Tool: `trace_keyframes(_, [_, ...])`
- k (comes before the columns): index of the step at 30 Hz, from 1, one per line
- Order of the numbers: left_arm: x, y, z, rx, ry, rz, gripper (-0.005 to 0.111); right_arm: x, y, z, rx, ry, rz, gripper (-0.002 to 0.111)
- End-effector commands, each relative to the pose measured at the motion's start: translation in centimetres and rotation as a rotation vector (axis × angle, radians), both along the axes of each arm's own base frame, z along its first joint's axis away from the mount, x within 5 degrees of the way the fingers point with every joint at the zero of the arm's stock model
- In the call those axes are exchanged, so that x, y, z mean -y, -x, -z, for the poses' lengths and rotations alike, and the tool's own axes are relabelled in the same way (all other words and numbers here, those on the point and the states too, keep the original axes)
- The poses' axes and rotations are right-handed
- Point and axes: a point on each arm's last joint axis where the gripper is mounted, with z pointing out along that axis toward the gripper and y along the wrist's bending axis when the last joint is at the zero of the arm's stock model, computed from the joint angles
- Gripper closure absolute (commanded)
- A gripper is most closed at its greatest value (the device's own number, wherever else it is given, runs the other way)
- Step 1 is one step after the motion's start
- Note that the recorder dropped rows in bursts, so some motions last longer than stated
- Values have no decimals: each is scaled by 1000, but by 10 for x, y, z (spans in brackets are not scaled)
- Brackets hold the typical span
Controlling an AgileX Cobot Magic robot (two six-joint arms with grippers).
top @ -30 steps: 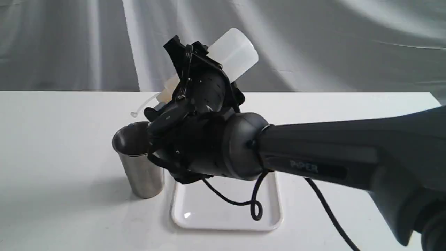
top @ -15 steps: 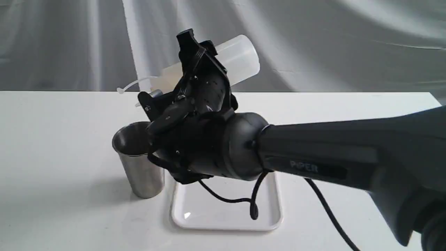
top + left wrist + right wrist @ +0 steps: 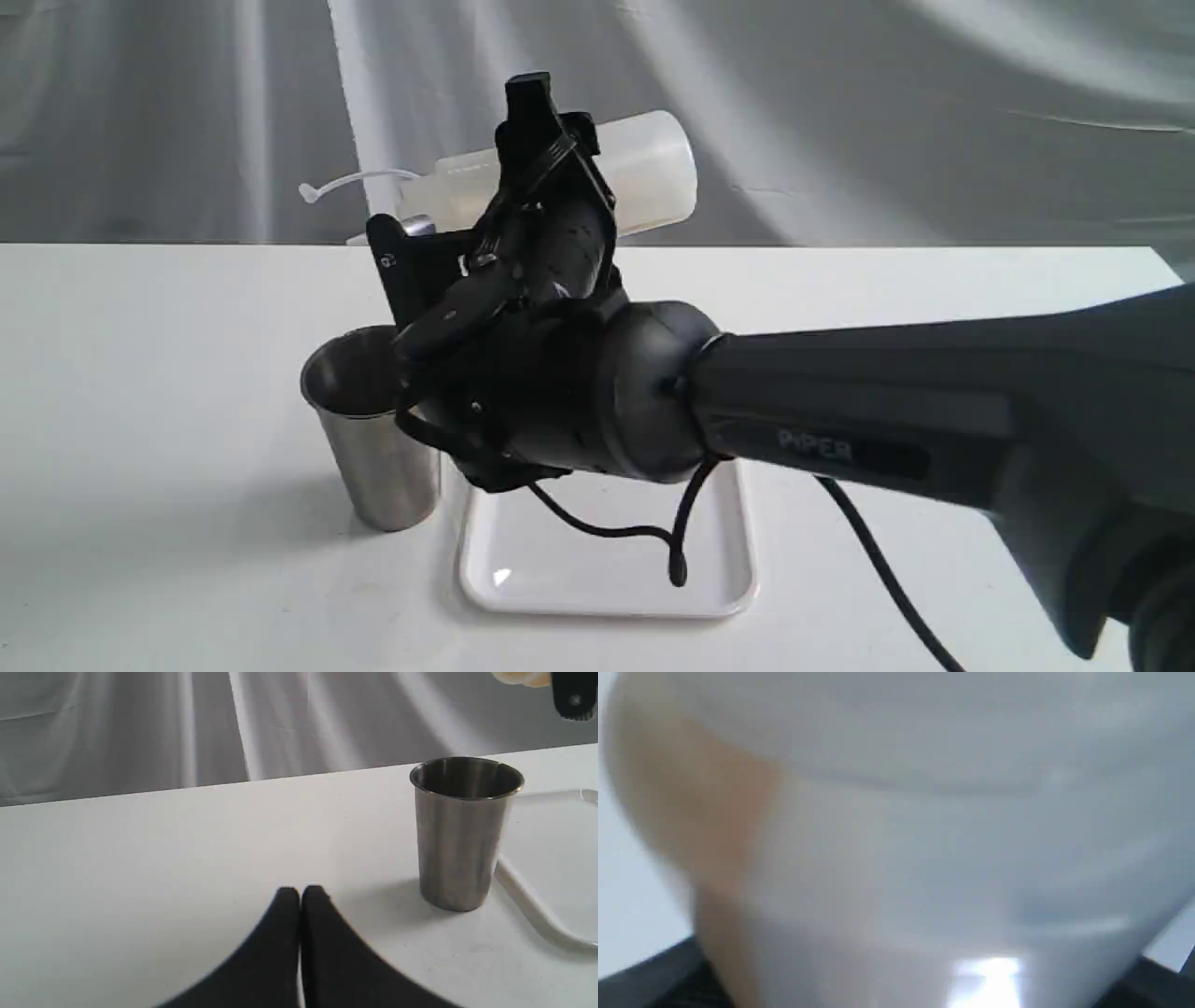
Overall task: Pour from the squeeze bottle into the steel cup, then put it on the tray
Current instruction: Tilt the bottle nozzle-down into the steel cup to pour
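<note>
White worktop, grey draped cloth behind.

Left wrist view: left fingers pressed tip to tip with nothing between them, low over bare worktop, apart from the cup.

Cup stands upright on the worktop, left of centre, just beside the tray's left edge. Whether the two touch cannot be told. Cup interior dark, contents not readable.

Above and behind the cup the bottle is in the air. It lies nearly level, base to the right, neck end to the left and a little lower. Thin cap strap sticks out leftward from the neck, higher than the cup rim. Nozzle tip shows just left of a finger, but whether it sits over the cup mouth cannot be told.

Right fingers clamp the bottle round its middle, one finger across the top and the other lower, toward the neck side. Right wrist view: bottle wall fills the frame, blurred, with an amber tint along one side.

Tray lies flat on the worktop, below the right wrist, partly hidden by it. A black cable hangs in a loop from the wrist over the tray. Whether it touches the tray is not clear.

Right arm reaches in from the right edge, lettered PIPER on its side.
</note>
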Motion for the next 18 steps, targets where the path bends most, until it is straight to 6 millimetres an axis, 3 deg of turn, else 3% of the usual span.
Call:
trace_keyframes(1, [0,0,1,5,2,6,107,0,2,-9,40,-58,14,102])
trace_keyframes(18, [0,0,1,5,6,5,107,-8,0,-4,17,-212,-55,102])
